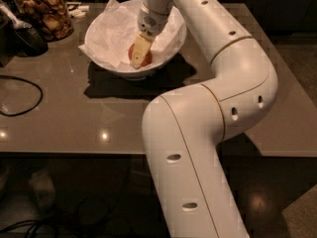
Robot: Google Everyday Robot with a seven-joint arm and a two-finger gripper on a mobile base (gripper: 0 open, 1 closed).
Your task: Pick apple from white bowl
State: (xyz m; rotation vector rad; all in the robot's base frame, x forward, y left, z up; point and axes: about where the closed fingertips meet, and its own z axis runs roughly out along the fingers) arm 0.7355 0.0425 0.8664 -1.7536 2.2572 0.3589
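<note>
The white bowl (171,48) stands at the back of the table, lined with crumpled white paper. The reddish-orange apple (147,59) lies inside it, right of centre. My gripper (138,57) reaches down into the bowl from above and sits right at the apple, covering its middle, so only the apple's left and right edges show. The apple rests low in the bowl on the paper.
A glass jar of brown snacks (44,11) stands at the back left, with a dark object (22,36) beside it. A black cable (22,95) loops on the left of the grey table (74,123). My white arm fills the right foreground.
</note>
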